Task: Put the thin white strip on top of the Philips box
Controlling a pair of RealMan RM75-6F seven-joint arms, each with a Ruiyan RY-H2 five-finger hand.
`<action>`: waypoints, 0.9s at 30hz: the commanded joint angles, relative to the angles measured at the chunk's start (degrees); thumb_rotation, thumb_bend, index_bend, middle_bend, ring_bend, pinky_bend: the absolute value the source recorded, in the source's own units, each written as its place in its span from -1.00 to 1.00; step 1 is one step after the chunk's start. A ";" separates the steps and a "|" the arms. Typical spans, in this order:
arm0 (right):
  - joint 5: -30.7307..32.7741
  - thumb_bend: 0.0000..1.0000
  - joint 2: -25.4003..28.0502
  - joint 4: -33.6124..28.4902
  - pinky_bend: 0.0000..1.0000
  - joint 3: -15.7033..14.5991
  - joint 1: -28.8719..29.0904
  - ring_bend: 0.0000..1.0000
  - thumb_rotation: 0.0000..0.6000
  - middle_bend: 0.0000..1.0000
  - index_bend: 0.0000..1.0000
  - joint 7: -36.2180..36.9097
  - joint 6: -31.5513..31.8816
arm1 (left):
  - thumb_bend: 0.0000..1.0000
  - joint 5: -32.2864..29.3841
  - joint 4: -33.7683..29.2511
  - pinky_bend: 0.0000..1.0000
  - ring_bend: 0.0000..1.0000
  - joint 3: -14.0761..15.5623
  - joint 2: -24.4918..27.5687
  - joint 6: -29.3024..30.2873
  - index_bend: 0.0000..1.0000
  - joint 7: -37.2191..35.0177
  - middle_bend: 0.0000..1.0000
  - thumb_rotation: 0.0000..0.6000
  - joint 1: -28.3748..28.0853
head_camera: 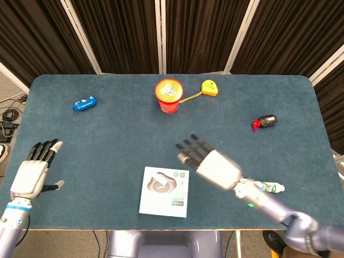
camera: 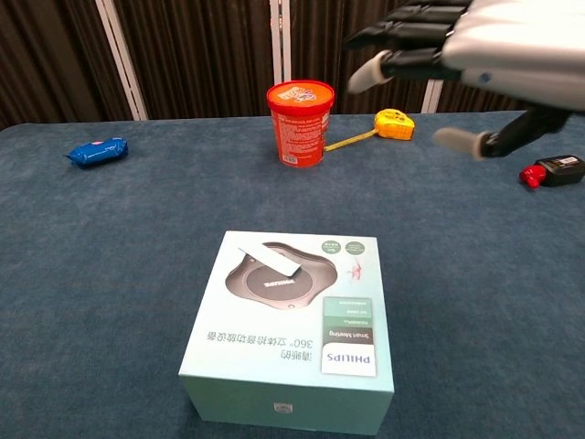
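Surface [head_camera: 107,140] carries the Philips box [camera: 292,320] near its front edge, and the thin white strip [camera: 269,260] lies flat on the box lid, so the job looks done. Right robot hand [head_camera: 212,164] hangs wide and empty beside the box, left robot hand [head_camera: 33,173] wide, well apart. Risk: a low sweep could brush that light strip off.

I worked in a lab-style recording booth: dark pleated curtains [head_camera: 118,32] with white frame poles [head_camera: 160,35] closed off the back, one table [head_camera: 107,140] in blue-grey felt held scattered test props, and loose cables [head_camera: 8,115] lay on the floor at its left edge.
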 commanded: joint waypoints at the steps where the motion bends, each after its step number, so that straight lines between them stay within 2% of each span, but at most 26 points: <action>1: 2.15 -0.30 3.87 4.42 -1.00 -0.49 -5.79 -1.00 1.00 -1.00 -0.75 4.48 6.18 | -0.10 4.66 -0.69 -1.00 -1.00 -1.48 1.73 -6.13 -1.00 -2.88 -1.00 1.00 -5.89; 2: 3.22 -0.35 4.26 5.19 -1.00 -0.53 -7.11 -1.00 1.00 -1.00 -0.77 5.56 7.26 | 0.03 5.76 -0.72 -1.00 -1.00 -1.69 2.13 -7.46 -1.00 -3.78 -1.00 1.00 -7.20; 4: 5.87 -0.60 4.91 6.61 -1.00 -0.70 -9.85 -1.00 1.00 -1.00 -0.84 8.22 8.89 | 0.29 7.74 -0.65 -1.00 -1.00 -2.38 2.54 -9.69 -0.92 -4.60 -1.00 1.00 -9.92; 7: 9.73 -0.96 5.60 7.71 -1.00 -0.86 -13.22 -1.00 1.00 -1.00 -0.96 11.89 10.06 | 0.51 9.89 -0.86 -1.00 -1.00 -3.34 2.30 -12.68 -0.77 -5.73 -1.00 1.00 -13.63; 8: 10.89 -0.99 5.67 7.92 -1.00 -0.91 -14.40 -1.00 1.00 -1.00 -0.98 13.42 10.59 | 0.56 10.31 -1.09 -1.00 -1.00 -3.58 2.23 -14.09 -0.74 -6.49 -1.00 1.00 -14.99; 12: 16.87 -1.00 6.20 6.01 -1.00 -0.95 -18.49 -1.00 1.00 -1.00 -1.00 17.15 10.23 | 0.85 11.30 -2.61 -1.00 -1.00 -3.71 2.16 -19.96 -0.62 -9.04 -1.00 1.00 -19.84; 16: 21.95 -1.00 6.08 2.43 -1.00 -0.71 -21.58 -1.00 1.00 -1.00 -1.00 16.84 9.40 | 0.98 10.06 -4.13 -1.00 -1.00 -3.85 0.22 -25.45 -0.53 -9.77 -1.00 1.00 -24.12; 22: 24.24 -1.00 3.82 0.48 -1.00 0.14 -24.08 -1.00 1.00 -1.00 -1.00 17.52 10.35 | 1.00 7.26 -4.63 -1.00 -1.00 -4.72 -3.41 -29.69 -0.37 -6.59 -1.00 1.00 -28.20; 27: 25.59 -1.00 3.46 -1.03 -1.00 1.49 -24.85 -1.00 1.00 -1.00 -1.00 17.25 9.88 | 1.00 1.95 -4.69 -1.00 -1.00 -5.60 -7.75 -34.00 -0.36 -0.50 -1.00 1.00 -32.37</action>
